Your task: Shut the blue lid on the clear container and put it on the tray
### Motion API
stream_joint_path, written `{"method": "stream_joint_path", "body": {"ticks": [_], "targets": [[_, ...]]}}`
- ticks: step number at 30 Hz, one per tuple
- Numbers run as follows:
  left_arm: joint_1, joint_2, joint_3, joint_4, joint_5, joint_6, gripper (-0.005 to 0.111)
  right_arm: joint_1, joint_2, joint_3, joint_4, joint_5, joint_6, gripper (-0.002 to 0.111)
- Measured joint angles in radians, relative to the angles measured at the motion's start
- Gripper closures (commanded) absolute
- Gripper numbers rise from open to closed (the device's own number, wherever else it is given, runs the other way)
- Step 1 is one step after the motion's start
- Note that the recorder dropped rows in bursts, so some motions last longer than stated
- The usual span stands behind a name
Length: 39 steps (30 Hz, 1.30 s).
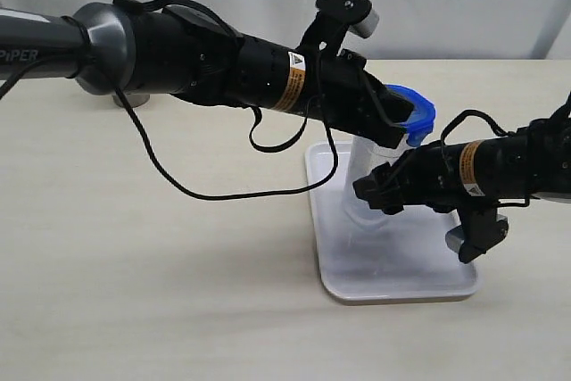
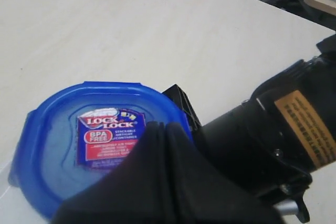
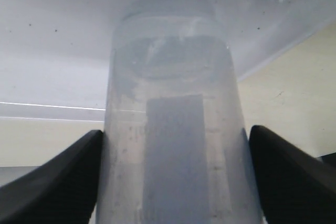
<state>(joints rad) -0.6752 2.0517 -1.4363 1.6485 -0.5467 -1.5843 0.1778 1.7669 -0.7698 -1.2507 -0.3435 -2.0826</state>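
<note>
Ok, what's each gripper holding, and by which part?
The right gripper clamps the clear container by its side walls. The left gripper, shut, only presses on the blue lid.

The blue lid [image 2: 52, 135] is seen as glossy, smooth plastic bearing a paper-like sticker [image 2: 107, 136]. The clear container [image 3: 173, 150] is shown as cloudy translucent plastic. The tray [image 1: 375, 281] is formed of smooth white plastic; the bench [image 1: 134, 274] is finished matt.

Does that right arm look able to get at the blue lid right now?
Probably not: the right gripper is clamped around the clear container below, and the shut left gripper rests on the blue lid, covering part of its top.
</note>
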Motion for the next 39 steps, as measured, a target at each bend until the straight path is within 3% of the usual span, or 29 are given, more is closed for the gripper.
{"method": "stream_joint_path", "body": {"ticks": [12, 39], "targets": [[0.047, -0.015, 0.038, -0.009, -0.018, -0.032, 0.107, 0.002, 0.001, 0.0, 0.0, 0.007, 0.0, 0.104], [0.048, -0.015, 0.038, -0.009, -0.011, -0.032, 0.107, 0.002, 0.001, 0.0, 0.004, 0.007, 0.0, 0.104]]}}
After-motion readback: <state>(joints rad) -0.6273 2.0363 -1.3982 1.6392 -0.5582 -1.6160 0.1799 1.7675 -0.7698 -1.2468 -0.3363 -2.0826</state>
